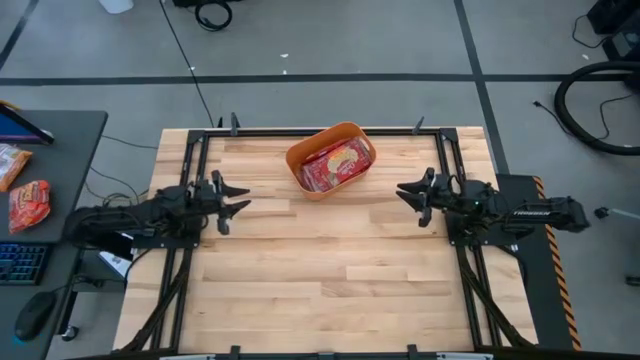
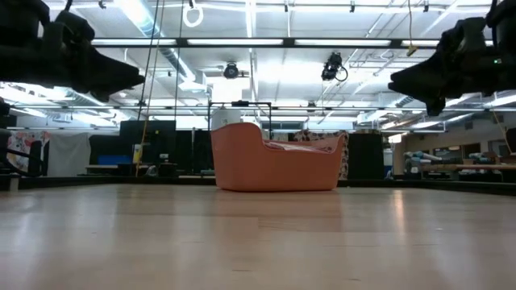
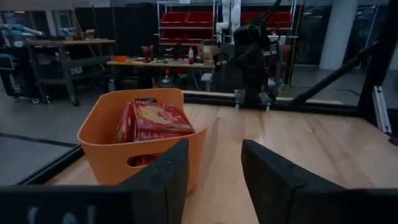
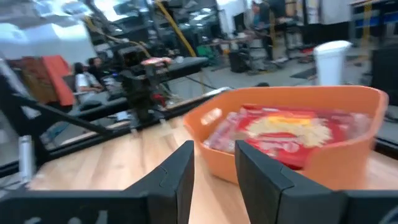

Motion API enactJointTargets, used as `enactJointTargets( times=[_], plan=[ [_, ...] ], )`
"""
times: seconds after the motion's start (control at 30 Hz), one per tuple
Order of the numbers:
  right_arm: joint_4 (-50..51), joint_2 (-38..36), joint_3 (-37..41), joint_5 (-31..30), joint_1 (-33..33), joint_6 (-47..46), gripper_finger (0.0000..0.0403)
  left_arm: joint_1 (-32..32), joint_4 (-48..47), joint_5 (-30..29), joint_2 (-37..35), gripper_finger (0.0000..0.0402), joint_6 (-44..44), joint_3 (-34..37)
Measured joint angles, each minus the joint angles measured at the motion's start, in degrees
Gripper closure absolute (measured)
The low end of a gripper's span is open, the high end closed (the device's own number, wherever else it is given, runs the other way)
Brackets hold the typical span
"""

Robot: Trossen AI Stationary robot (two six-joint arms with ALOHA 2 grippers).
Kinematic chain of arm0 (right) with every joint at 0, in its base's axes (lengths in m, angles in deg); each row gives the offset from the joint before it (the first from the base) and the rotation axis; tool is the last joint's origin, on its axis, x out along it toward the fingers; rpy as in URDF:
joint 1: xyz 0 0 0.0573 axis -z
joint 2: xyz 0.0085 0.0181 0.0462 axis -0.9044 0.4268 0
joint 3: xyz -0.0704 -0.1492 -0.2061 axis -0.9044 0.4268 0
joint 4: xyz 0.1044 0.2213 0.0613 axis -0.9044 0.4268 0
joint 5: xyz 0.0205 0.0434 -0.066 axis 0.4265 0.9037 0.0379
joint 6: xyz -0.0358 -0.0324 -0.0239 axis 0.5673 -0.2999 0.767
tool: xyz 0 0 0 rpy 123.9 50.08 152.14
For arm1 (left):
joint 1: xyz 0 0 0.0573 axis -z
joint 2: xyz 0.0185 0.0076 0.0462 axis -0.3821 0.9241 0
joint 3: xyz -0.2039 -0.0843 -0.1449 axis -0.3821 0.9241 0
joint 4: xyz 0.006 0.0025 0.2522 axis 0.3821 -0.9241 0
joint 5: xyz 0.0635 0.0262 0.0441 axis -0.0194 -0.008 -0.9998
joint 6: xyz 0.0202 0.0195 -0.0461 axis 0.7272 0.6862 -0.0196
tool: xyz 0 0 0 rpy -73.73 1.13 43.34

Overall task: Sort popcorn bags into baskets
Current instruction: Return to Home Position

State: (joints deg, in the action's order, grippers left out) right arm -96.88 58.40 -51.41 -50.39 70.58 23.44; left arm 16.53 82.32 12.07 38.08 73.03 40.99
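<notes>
Well behind the left fingers [image 3: 163,182], out on the dark side desk [image 1: 70,140], a red packet [image 1: 28,204] lies near a paler packet [image 1: 10,160]. If that red one counts, you risk calling the job finished with a bag unsorted. The left fingers are spread with nothing between them, raised clear of the surface [image 1: 320,270], and the orange basket [image 1: 296,172] sits ahead of them and off to one side, well apart. The popcorn bags [image 1: 337,163] are inside it, piled close to the rim, so a careless sweep that clips the rim could, I'd say, skid the light tub or spill a bag. Over to the right fingers [image 4: 267,186]: also parted, with a narrower gap and nothing held. The basket is nearer to them than to the left fingers, so that's the arm to watch. Only the high view gives you the side desk and both arms' clearance from the tub. The low view alone shows the fingers hanging above the surface and bags peeking over the dip in the rim. The wrist views let you see right between the fingers.
</notes>
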Motion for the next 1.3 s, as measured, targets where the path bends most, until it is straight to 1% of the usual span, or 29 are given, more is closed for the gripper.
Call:
enactJointTargets(
  times=[0.13, 0.33, 0.43, 0.47, 0.53, 0.63, 0.73, 0.8, 1.3],
  plan=[
    [-0.2, -2.8, 0.0, 2.8, -1.2, 0.4, 0.0282, 0.0, -2.9, 0.0, -4.8, 0.0273, 0.7, 0.0],
    [-0.6, -4.2, 0.0, 2.8, -1.7, -4.1, 0.0282, 0.1, -2.3, 0.0, -4.7, 0.0317, 3.4, 0.0],
    [-0.7, -3.7, 0.0, 2.8, -1.7, -4.3, 0.0282, 0.1, -2.4, 0.0, -4.4, 0.0339, 4.8, 0.0],
    [-0.7, -3.7, 0.0, 2.8, -1.7, -4.2, 0.0282, 0.1, -2.4, 0.0, -4.4, 0.0344, 3.8, 0.0],
    [-0.8, -3.7, 0.0, 2.8, -1.7, -4.2, 0.0282, 0.1, -2.3, 0.0, -4.5, 0.035, -1.4, 0.0],
    [-1.1, -3.7, 0.0, 2.8, -1.7, -4.1, 0.0282, 0.1, -2.1, 0.1, -4.5, 0.0353, -11.7, 0.0],
    [-1.1, -3.7, 0.0, 2.8, -1.7, -4.1, 0.0282, 0.1, -2.0, 0.0, -4.4, 0.0353, -17.8, 0.0],
    [-1.0, -3.7, 0.0, 2.8, -1.7, -4.1, 0.0282, 0.1, -2.0, 0.0, -4.4, 0.0353, -19.1, 0.0],
    [-1.0, -3.7, 0.0, 2.8, -1.7, -4.0, 0.0282, 0.1, -1.9, 0.0, -4.4, 0.0354, -19.2, 0.1]
  ],
)
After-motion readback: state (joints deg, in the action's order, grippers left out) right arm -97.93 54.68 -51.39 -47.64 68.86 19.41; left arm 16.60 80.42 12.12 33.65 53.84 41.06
